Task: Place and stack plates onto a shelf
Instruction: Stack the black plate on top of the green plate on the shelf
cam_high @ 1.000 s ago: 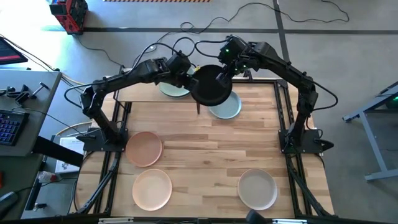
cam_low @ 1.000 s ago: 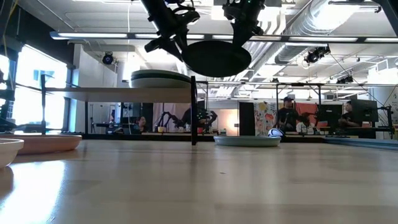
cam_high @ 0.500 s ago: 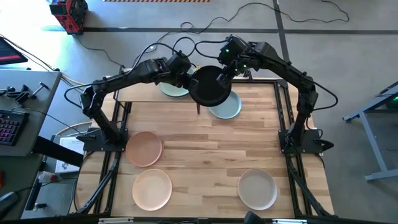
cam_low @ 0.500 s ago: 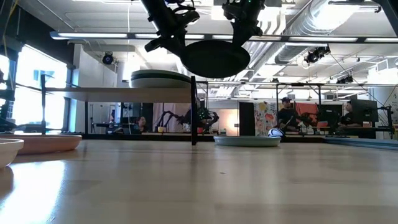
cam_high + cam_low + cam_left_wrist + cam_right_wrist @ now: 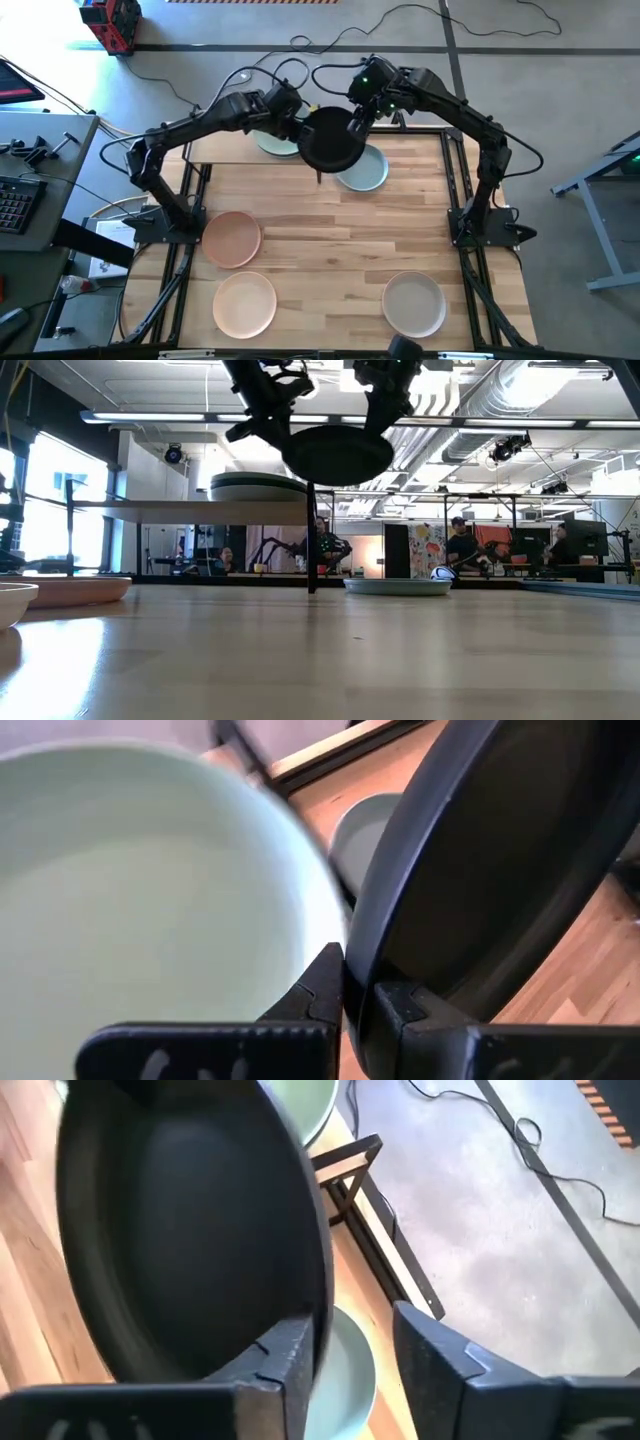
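Note:
A black plate hangs in the air over the shelf's right end, roughly level in the low view. My left gripper is shut on its left rim. My right gripper is open at its right rim, with the rim standing in the gap beside one finger. A pale green plate rests flat on the shelf, just under and left of the black one. A pale blue-grey plate lies on the table to the right of the shelf. My left gripper pinches the black plate's rim between its two fingers, slanting down from the table's left side. The plate is lifted clear, above the pale green plate. My right gripper: whether a finger touches the rim, I cannot tell.
Three more plates lie on the near half of the table: peach-pink, paler peach and beige. The shelf's black post stands below the held plate. People sit in the room behind the table.
The black plate has shifted a little toward the table's left, farther over the shelf, and my left gripper has moved left with it. It has stayed level and in the air.

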